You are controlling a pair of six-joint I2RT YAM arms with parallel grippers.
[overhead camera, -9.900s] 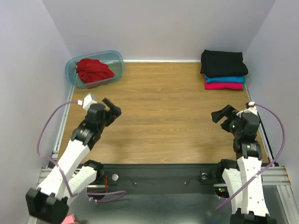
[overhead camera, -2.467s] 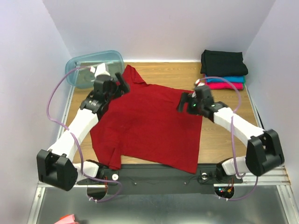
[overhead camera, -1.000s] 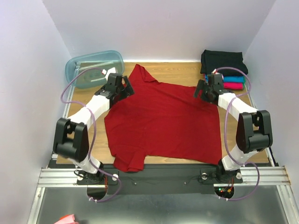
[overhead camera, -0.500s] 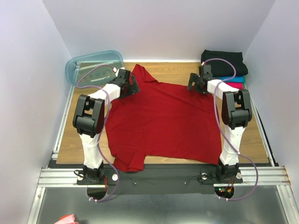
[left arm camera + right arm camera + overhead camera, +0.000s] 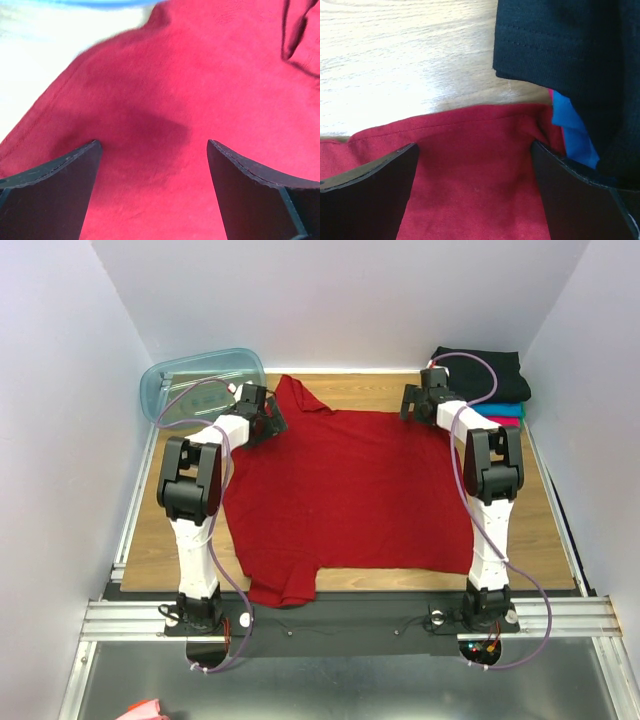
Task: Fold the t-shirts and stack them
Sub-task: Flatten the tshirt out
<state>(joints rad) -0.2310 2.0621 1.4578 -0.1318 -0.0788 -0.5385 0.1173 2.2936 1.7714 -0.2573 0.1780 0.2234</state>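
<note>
Both of my hands were at the far edge of the red shirt (image 5: 350, 490), jaws spread wide and pinching nothing. The left gripper (image 5: 152, 145) hung over the cloth by the far left sleeve, and the right gripper (image 5: 472, 147) straddled the far right corner. That corner lay just beside the black shirt (image 5: 478, 365), which topped the stack over the teal shirt (image 5: 505, 410) and the magenta shirt (image 5: 508, 423). I judged the step to be laying the shirt flat before the first fold. To do it well I needed to close on the very edge at each corner and draw the two corners apart evenly. The right fingers also had to keep off the stack, so it would not be dragged. The shirt covered most of the table (image 5: 540, 530), with its long axis running left to right. One sleeve stuck out far left near the tub (image 5: 200, 370) and the other near left, so I took the shoulders to point left and the hem right.
</note>
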